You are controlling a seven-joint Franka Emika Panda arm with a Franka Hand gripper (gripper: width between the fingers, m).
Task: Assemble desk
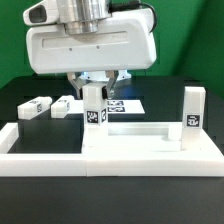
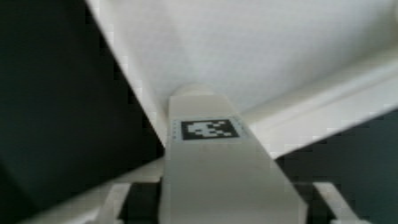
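The desk top [image 1: 150,133], a white rimmed rectangle, lies in the middle of the black table. One white leg [image 1: 95,107] stands upright at the top's corner on the exterior view's left, tag facing forward. My gripper [image 1: 97,88] comes down from above and is shut on this leg's upper end. In the wrist view the leg [image 2: 217,160] fills the space between my fingers [image 2: 143,202], with only dark strips at its sides. A second leg [image 1: 192,108] stands upright at the top's corner on the exterior view's right. Two more legs [image 1: 36,107] [image 1: 65,103] lie on the table on the exterior view's left.
The marker board [image 1: 128,103] lies flat behind the desk top. A long white border bar [image 1: 100,166] runs along the front of the table, with a shorter bar [image 1: 20,135] on the exterior view's left. The arm's large white body hangs over the scene's middle.
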